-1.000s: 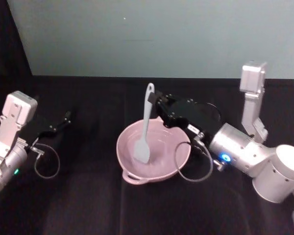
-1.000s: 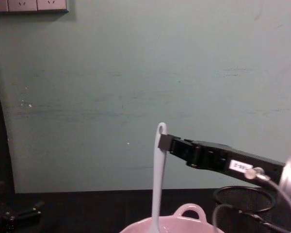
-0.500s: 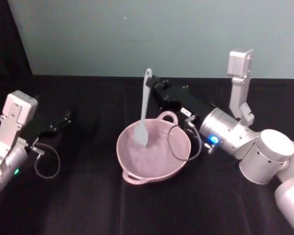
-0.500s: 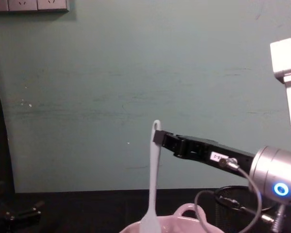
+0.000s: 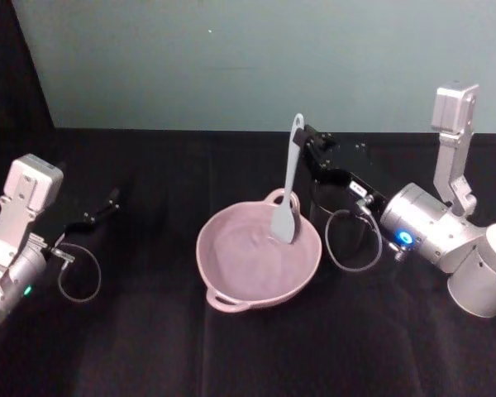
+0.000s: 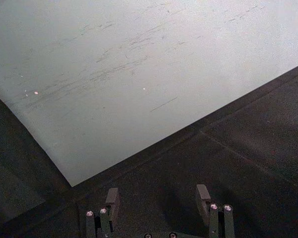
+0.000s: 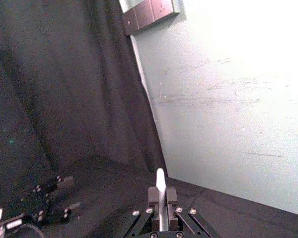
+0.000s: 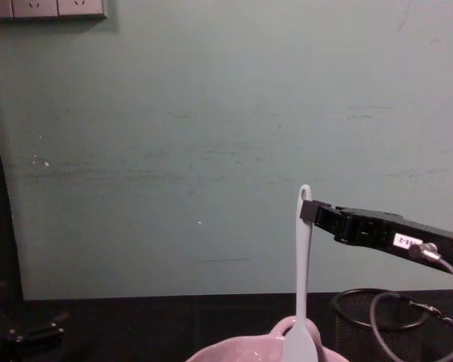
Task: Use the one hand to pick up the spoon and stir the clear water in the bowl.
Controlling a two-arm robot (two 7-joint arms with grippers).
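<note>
The pale pink bowl (image 5: 248, 266) sits on the black cloth in the middle, its loop handle toward the back. The white spoon (image 5: 288, 184) stands nearly upright with its paddle head dipped inside the bowl's right rear part. My right gripper (image 5: 306, 145) is shut on the spoon's upper handle, just below the hole; the chest view shows that grip (image 8: 311, 213) and the spoon (image 8: 302, 286) over the bowl's rim (image 8: 245, 348). In the right wrist view the spoon's handle tip (image 7: 160, 184) sticks up between the fingers. My left gripper (image 5: 109, 201) is parked at the far left, open (image 6: 158, 198) and holding nothing.
A black wire-mesh cup (image 5: 337, 208) stands just right of the bowl, under my right arm; it also shows in the chest view (image 8: 374, 326). A cable loop (image 5: 349, 241) hangs from the right wrist. A teal wall closes the table's back edge.
The right gripper has carried the spoon from the bowl's left and middle toward its right rear side. The arm's elbow has swung out to the right. The left arm has stayed still.
</note>
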